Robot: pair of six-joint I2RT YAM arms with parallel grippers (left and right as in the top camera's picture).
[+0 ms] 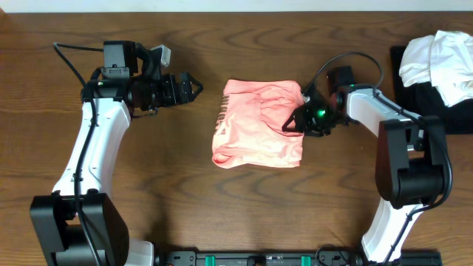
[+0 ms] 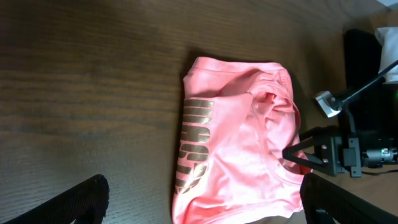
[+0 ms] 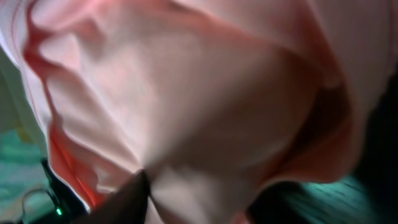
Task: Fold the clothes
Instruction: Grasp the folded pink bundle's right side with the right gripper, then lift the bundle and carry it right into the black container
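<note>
Table: a dark brown wooden tabletop (image 1: 185,192) carries everything; both arms stand at its near edge.

Shirt: the salmon-pink thin fabric shirt (image 1: 255,133) lies at the middle of the table, between the two arms. It is a compact, roughly rectangular bundle with layers showing at its right side, so it looks partly folded. A brownish printed pattern (image 2: 193,143) runs along the edge nearer the left arm.

Mat and pile: a black textured mat (image 1: 425,103) sits at the far right edge with crumpled white garments (image 1: 440,59) on it, well apart from the shirt and no part of this job.

Right gripper: the right gripper (image 1: 298,120) is at the shirt's right edge, touching the cloth. In its own wrist view pink fabric fills the picture, bunched toward one dark finger (image 3: 121,202). The jaws are still closing and have not yet clamped on the edge.

Left gripper: the left gripper (image 1: 194,86) hovers over bare wood near the shirt's left side, jaws wide apart and holding nothing.

Step in hand: taking hold of the right edge for a further fold, by my judgement.

Next move calls for: a firm pinch on the upper layers only, then a lift and carry across toward the printed edge. The thin cloth may slip or drag the whole bundle, so the free left gripper may need to pin the far side.
</note>
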